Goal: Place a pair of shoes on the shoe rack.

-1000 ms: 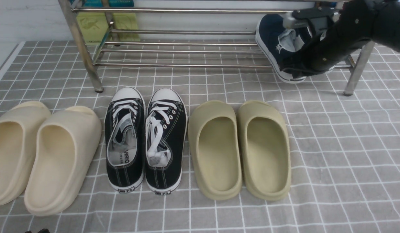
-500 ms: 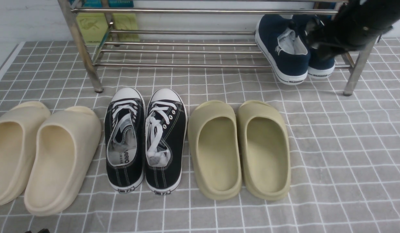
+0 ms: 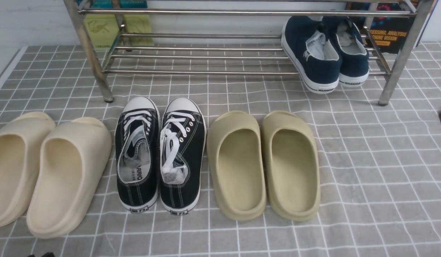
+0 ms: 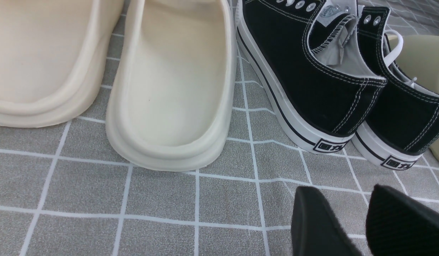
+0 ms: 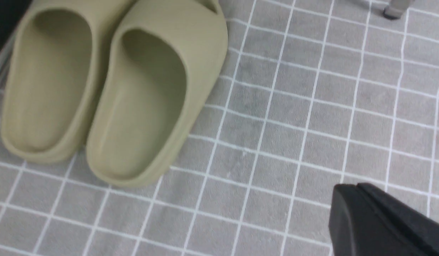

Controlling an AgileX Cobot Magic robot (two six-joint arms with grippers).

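Pictured at the right end of the steel shoe rack [image 3: 206, 57]: two navy-blue canvas slip-on sneakers [image 3: 325, 53], side by side and touching, resting on the lower bars with heels hanging just past the front bar, toes pointing to the wall. White soles and grey lining visible; white paper stuffing showing in both openings. Left one tilted, its heel dropping lower than its partner's.

On the grey checked cloth [image 3: 366, 171] in front of the rack, lined up in a row: cream foam slides [image 3: 45, 167] out beyond the rack's left leg, black lace-up sneakers [image 3: 160, 153] with white toe caps below the rack's left half, olive foam slides [image 3: 265, 164] below its middle. Behind the rack, a green item at the left end and a dark book cover at the right end.

Left gripper [image 4: 365, 220] parted and empty, fingers set apart above the cloth just behind the black sneakers' heels. Right gripper [image 5: 361, 199] pressed closed on nothing, above bare cloth beside the olive slides, well apart from the rack.
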